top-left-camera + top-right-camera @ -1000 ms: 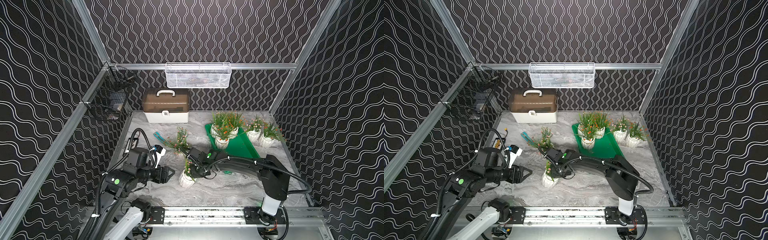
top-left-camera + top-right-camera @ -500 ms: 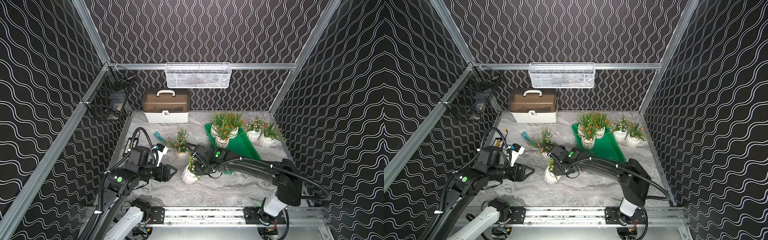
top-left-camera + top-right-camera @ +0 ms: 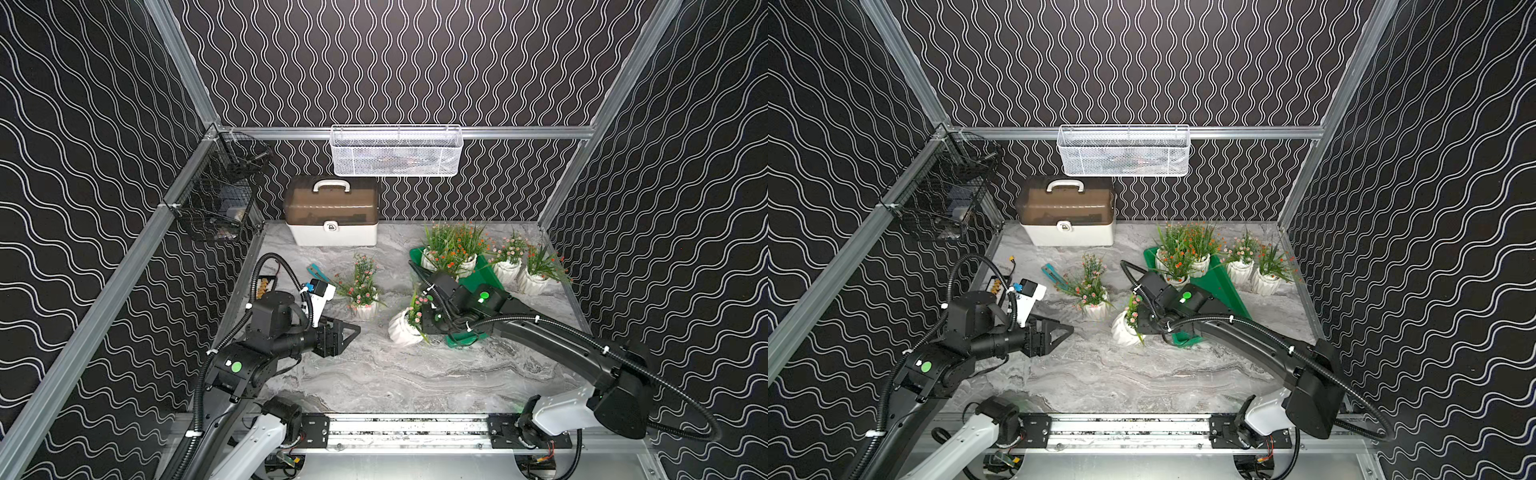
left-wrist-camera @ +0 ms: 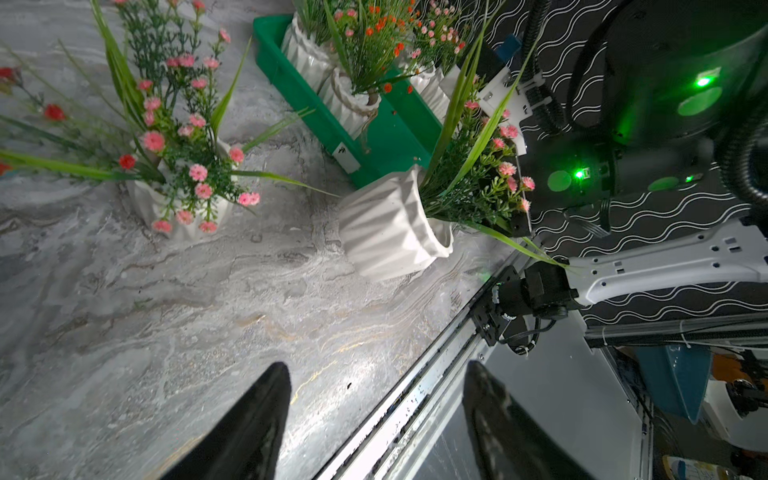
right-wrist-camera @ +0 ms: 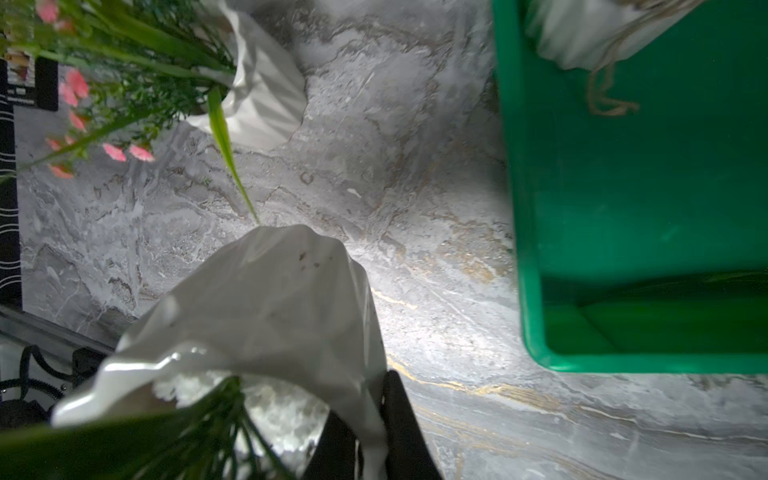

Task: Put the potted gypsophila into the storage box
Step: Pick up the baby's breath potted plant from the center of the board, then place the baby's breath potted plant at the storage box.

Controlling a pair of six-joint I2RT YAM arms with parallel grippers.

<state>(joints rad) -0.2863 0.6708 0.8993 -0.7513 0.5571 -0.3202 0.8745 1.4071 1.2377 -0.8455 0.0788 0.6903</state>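
Your right claw [image 5: 370,419] is pinched on the rim of a white flower pot [image 3: 402,331], which hangs tilted in the air just beside the near corner of the green tray [image 3: 1223,284]. Your left claw [image 4: 376,370] is spread apart and empty above the tabletop [image 3: 395,374]. Orange-flowered pots [image 3: 467,264] stand at the tray's far end. A pink-flowered pot [image 3: 365,309] stands upright on the tabletop nearby.

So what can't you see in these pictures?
White wire mesh basket contents: too small through mesh, both top views.
White case contents: brown lid hides them.
Bright green plastic tray middle: right arm covers it, top views.
Right gripper fingertips: tilted white ribbed pot foliage hides them, top views.
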